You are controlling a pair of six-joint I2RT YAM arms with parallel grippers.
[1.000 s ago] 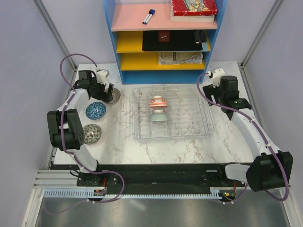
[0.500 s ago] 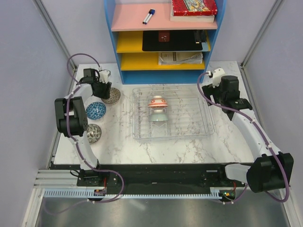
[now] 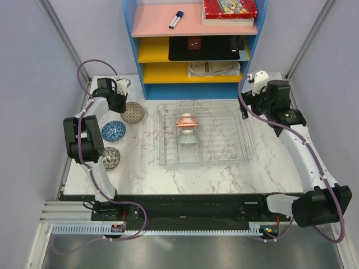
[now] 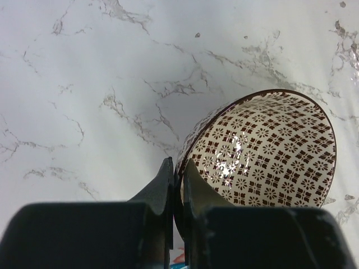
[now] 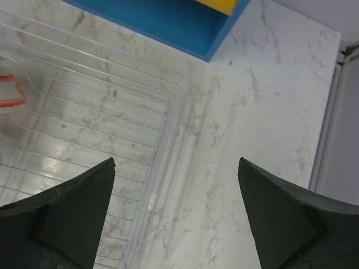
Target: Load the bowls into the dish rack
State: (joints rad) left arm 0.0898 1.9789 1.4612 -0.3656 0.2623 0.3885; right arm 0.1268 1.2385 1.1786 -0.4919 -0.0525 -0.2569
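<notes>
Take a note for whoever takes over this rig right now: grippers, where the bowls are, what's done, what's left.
Left gripper: shut on the rim of the brown-patterned bowl, which is tilted, left of the dish rack.
Right gripper: open, empty, above the rack's far right corner.
Done: orange-red and white bowl and grey-green bowl are in the rack.
Left: load the brown-patterned bowl, then the blue bowl and speckled bowl, both on the table beside the left arm.
</notes>
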